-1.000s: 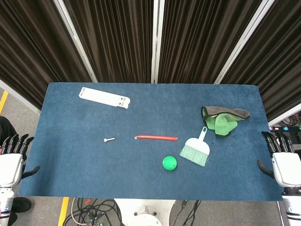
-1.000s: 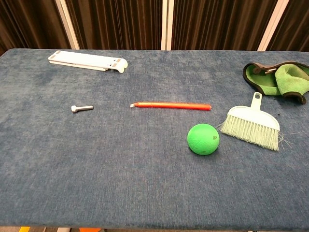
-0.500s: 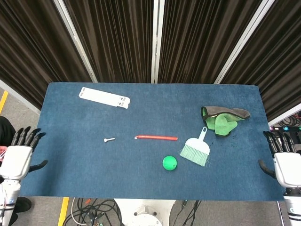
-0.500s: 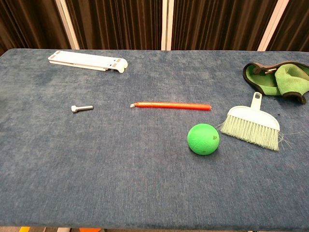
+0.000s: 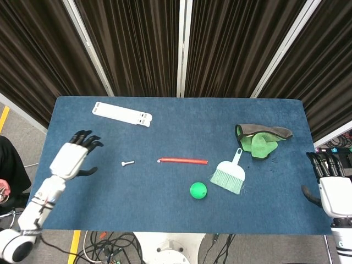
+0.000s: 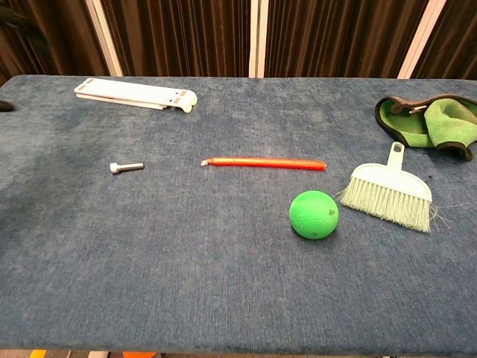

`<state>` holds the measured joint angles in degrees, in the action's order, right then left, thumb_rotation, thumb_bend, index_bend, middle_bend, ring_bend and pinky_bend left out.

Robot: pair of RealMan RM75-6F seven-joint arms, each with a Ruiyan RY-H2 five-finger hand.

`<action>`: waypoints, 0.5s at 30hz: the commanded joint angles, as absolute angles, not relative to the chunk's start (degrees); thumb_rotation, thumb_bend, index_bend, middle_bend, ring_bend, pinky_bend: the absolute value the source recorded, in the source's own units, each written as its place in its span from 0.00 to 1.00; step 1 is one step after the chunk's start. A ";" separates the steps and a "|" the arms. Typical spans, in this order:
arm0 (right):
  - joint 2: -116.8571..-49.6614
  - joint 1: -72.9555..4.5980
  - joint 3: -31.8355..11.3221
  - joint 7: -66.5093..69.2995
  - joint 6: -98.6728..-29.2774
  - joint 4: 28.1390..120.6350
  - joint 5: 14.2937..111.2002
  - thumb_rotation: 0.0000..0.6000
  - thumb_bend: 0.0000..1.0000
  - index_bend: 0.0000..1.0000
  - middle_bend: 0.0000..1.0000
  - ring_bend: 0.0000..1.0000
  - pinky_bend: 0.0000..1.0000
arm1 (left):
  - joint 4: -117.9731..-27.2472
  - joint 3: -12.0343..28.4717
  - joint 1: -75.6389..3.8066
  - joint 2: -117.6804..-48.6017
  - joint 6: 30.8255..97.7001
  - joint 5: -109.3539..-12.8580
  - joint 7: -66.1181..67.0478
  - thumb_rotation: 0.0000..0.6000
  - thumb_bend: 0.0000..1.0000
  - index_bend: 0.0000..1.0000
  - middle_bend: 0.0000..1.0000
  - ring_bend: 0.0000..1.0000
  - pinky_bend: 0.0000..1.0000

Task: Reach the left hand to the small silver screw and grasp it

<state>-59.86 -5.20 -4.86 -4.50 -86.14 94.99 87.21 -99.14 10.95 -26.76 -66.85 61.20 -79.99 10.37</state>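
Observation:
The small silver screw [image 5: 127, 163] [image 6: 126, 167] lies flat on the blue table [image 5: 165, 209], left of centre. My left hand [image 5: 73, 155] hovers over the table's left part, well to the left of the screw, fingers spread and holding nothing. Only dark fingertips of it show at the left edge of the chest view. My right hand [image 5: 331, 187] stays off the table's right edge, fingers apart and empty.
A red pen [image 5: 182, 161] lies right of the screw. A green ball [image 5: 198, 190], a small green brush [image 5: 230, 175] and a green cloth [image 5: 261, 140] sit further right. A white folded stand [image 5: 121, 114] lies at the back left.
My left hand has moved from beside the table's left edge in over the table toward the screw. The right hand has barely moved.

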 commanded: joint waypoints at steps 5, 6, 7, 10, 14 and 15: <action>-59.67 -5.60 -5.00 -5.24 -85.52 95.55 86.93 1.00 0.18 0.04 0.12 0.00 0.00 | -93.73 13.34 -35.40 -78.24 52.57 -64.20 20.14 1.00 0.24 0.35 0.21 0.08 0.11; -59.64 -5.63 -5.03 -5.32 -85.46 95.62 86.84 1.00 0.18 0.04 0.12 0.00 0.00 | -93.51 13.33 -36.10 -79.15 51.89 -62.50 20.93 1.00 0.24 0.36 0.21 0.08 0.11; -59.62 -5.66 -5.04 -5.37 -85.34 95.65 86.71 1.00 0.18 0.04 0.12 0.00 0.00 | -92.88 13.31 -37.00 -80.40 51.32 -60.37 22.04 1.00 0.24 0.37 0.21 0.08 0.11; -59.57 -5.69 -5.02 -5.54 -85.09 95.76 86.40 1.00 0.18 0.04 0.12 0.00 0.00 | -91.06 13.23 -39.18 -83.41 50.85 -55.88 25.09 1.00 0.25 0.39 0.21 0.08 0.11; -59.45 -5.69 -5.07 -5.73 -84.99 95.91 86.08 1.00 0.18 0.04 0.12 0.00 0.00 | -89.31 13.09 -41.85 -86.40 50.65 -49.95 28.85 1.00 0.27 0.40 0.21 0.08 0.11; -59.42 -5.69 -5.08 -5.77 -84.94 95.96 86.00 1.00 0.18 0.04 0.12 0.00 0.00 | -88.85 13.02 -42.44 -87.04 50.85 -48.64 29.87 1.00 0.27 0.40 0.21 0.08 0.10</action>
